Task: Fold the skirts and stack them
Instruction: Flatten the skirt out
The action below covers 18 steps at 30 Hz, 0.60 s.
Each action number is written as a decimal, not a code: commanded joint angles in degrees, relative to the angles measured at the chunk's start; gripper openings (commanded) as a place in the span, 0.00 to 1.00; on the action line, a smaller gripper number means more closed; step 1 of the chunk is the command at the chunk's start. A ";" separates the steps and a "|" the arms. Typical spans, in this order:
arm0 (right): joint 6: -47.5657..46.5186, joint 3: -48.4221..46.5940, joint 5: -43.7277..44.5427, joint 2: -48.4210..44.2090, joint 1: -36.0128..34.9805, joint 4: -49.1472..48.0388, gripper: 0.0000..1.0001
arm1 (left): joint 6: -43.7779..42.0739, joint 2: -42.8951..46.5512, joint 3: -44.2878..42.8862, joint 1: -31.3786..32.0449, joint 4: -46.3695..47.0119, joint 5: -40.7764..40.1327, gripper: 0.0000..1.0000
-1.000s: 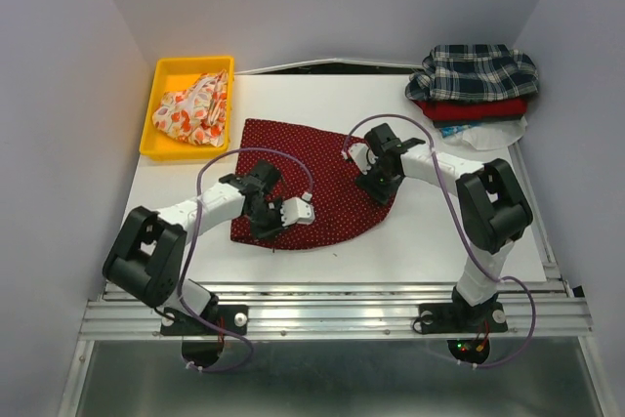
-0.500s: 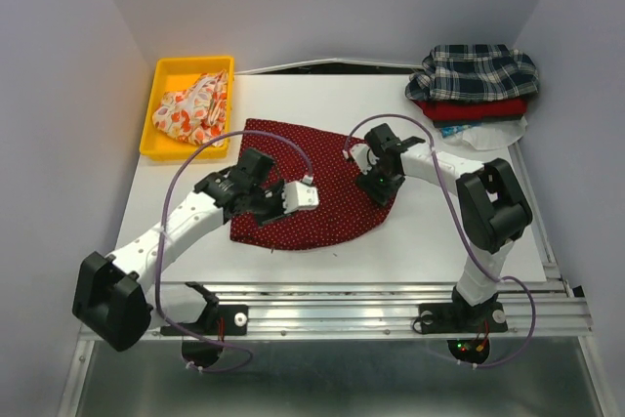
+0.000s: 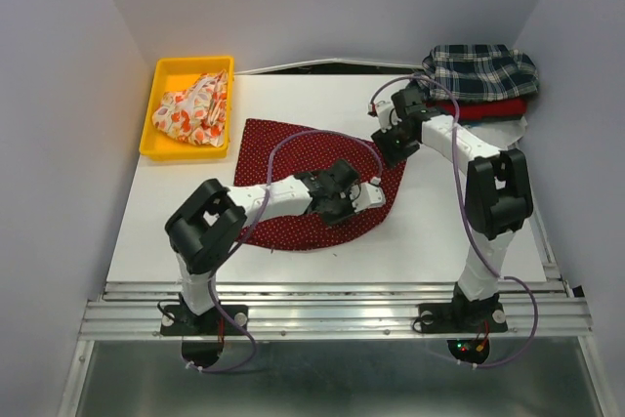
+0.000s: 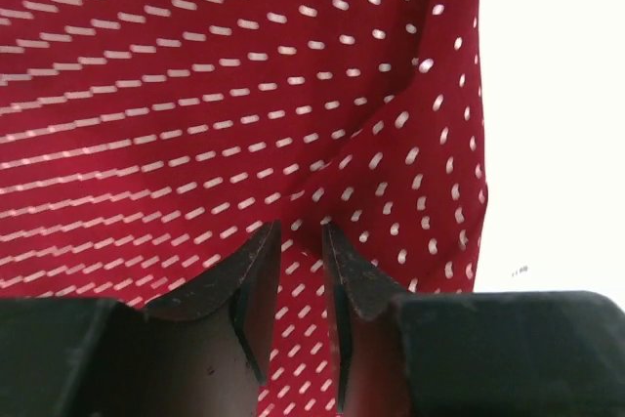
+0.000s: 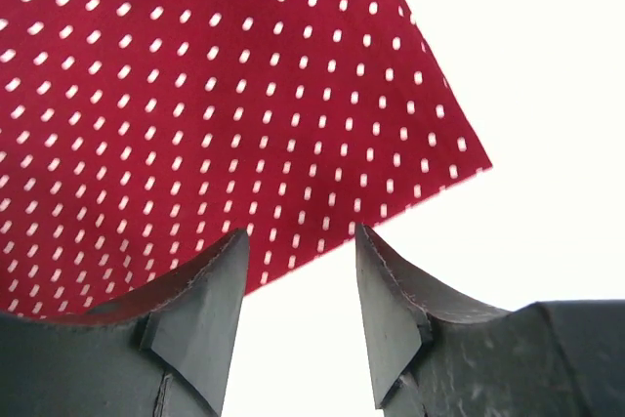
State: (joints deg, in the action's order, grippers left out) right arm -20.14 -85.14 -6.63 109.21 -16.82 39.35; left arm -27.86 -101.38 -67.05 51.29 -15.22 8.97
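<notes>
The dark red dotted skirt [image 3: 303, 168] lies spread on the white table. My left gripper [image 3: 359, 198] reaches across to the skirt's right part. In the left wrist view its jaws stand narrowly apart, empty, just above the dotted cloth [image 4: 371, 153]. My right gripper [image 3: 389, 146] is open and empty. It hovers over bare table at the skirt's edge [image 5: 244, 95]. The plaid skirt [image 3: 479, 70] lies on the plain red skirt [image 3: 480, 108] at the back right. The cream skirt with orange-red blobs [image 3: 195, 104] sits crumpled in the yellow tray [image 3: 176, 73].
White and blue cloth [image 3: 503, 130] pokes out under the back-right stack. The left arm's white link [image 3: 273, 194] lies across the skirt. Grey walls close in on both sides and a metal rail [image 3: 332, 314] runs along the near edge.
My left arm has swung right across the dotted skirt, from its middle to its right part. My right gripper has moved back toward the stack, off the cloth.
</notes>
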 commanded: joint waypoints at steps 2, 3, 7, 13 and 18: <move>0.28 -2.92 -0.22 5.13 -0.23 -1.74 0.53 | 3.07 -3.03 -2.83 3.29 0.81 -4.67 0.33; 0.36 -3.18 -0.31 5.83 -0.23 -1.82 0.53 | 1.94 -2.68 -2.57 4.16 0.37 -2.14 0.33; 0.28 -2.92 0.30 9.87 -0.23 -1.74 0.52 | -3.95 3.28 2.87 8.64 -0.50 3.67 0.33; -0.07 -1.87 1.45 11.47 -0.23 -1.03 0.50 | -11.51 15.33 6.40 17.61 -8.05 15.28 0.35; -0.60 -1.43 1.62 10.41 -0.23 -0.59 0.50 | -3.97 15.43 4.73 10.18 -7.81 15.02 0.34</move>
State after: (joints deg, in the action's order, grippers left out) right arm -20.14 -86.94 -6.17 118.04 -16.62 37.71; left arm -34.87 -85.49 -60.95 69.89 -20.82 21.78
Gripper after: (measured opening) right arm 0.499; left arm 0.353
